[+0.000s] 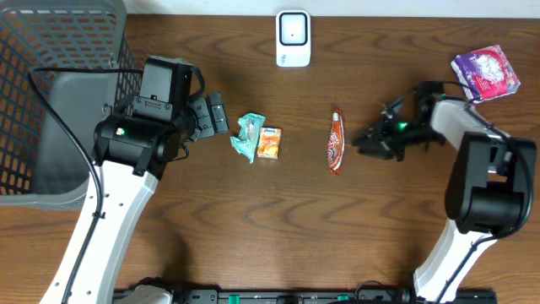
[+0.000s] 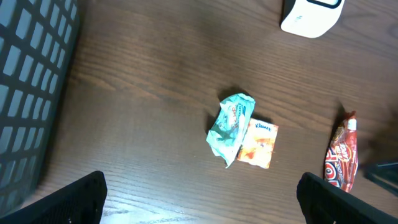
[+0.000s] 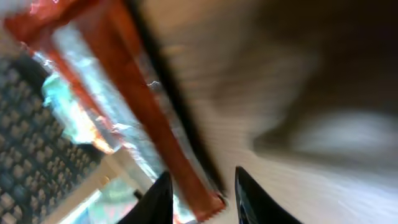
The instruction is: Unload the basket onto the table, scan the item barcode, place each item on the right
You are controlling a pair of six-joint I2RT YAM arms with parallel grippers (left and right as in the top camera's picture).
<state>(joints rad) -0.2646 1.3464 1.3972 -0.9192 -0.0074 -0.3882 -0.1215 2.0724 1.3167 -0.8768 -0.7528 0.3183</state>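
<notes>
A long red snack packet (image 1: 336, 142) lies flat on the wooden table, right of centre. My right gripper (image 1: 361, 139) sits low just to its right. In the right wrist view the packet (image 3: 134, 106) lies just beyond the gripper's (image 3: 202, 179) parted fingertips, not between them. The image there is blurred. The white scanner (image 1: 293, 38) stands at the back middle. My left gripper (image 1: 218, 114) hovers wide open left of a teal packet (image 1: 248, 137) and an orange tissue pack (image 1: 270, 143). Nothing is between its fingers (image 2: 87, 196).
A grey mesh basket (image 1: 51, 93) fills the far left. A purple packet (image 1: 487, 72) lies at the back right behind the right arm. In the left wrist view the teal packet (image 2: 231, 127), orange pack (image 2: 258, 144) and red packet (image 2: 342, 155) lie ahead.
</notes>
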